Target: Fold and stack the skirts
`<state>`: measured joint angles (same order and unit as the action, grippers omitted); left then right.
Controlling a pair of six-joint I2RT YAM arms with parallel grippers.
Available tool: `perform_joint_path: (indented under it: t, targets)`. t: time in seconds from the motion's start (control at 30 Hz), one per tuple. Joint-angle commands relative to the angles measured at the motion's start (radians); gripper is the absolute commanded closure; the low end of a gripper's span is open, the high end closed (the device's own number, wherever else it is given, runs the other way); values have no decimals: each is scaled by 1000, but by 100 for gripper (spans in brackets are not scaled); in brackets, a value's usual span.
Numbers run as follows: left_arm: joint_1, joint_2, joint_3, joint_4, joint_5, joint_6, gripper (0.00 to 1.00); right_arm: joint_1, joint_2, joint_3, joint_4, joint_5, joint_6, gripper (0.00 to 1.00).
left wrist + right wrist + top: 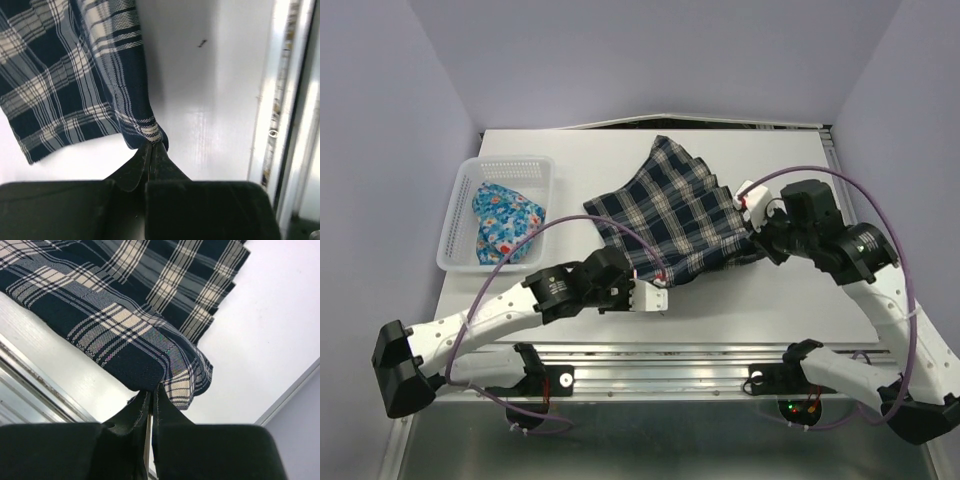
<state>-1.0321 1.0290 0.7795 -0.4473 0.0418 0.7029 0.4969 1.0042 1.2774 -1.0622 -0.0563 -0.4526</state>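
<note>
Plaid skirt (670, 215) (one of two) pinched by left gripper (151, 146), right gripper (151, 391).

No text, label, brand, number or sign can be read anywhere; the one small dark mark (202, 43) on the glossy white surface (215, 110) is too tiny to make out.

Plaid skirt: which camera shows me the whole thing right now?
The top camera: the plaid skirt shows whole, end to end. The left wrist camera shows only a hem corner pinched in the left fingers; the right wrist camera only a folded edge pinched in the right fingers.
</note>
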Motion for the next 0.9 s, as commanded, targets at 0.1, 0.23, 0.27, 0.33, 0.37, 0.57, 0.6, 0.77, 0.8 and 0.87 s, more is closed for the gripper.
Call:
perform_joint_path:
  t: [0.1, 0.23, 0.27, 0.33, 0.37, 0.57, 0.6, 0.77, 0.8, 0.87]
  targets:
    - [-2, -55, 263, -349, 374, 107, 100, -6, -9, 281, -188, -27, -18, 99]
    - [3, -116, 284, -366, 372, 87, 100, -6, 34, 399, -229, 41, -40, 99]
    - [23, -119, 274, -366, 372, 81, 100, -6, 51, 413, -217, 53, -44, 99]
    - [47, -129, 261, -346, 372, 54, 100, -6, 69, 412, -158, 53, -58, 99]
    - [70, -135, 242, -335, 372, 35, 100, -6, 97, 409, -131, 53, -64, 99]
    - [150, -142, 173, -245, 340, -52, 100, -6, 214, 367, 114, 116, -156, 99]
    - [173, -133, 167, -243, 343, -52, 100, -6, 233, 364, 142, 124, -165, 99]
    - [389, -31, 159, -246, 432, -22, 100, -6, 355, 343, 309, 142, -230, 99]
    - [411, -17, 156, -243, 438, -17, 100, -6, 369, 338, 326, 145, -238, 99]
    - [472, 28, 156, -232, 457, -3, 100, -6, 413, 336, 373, 141, -254, 99]
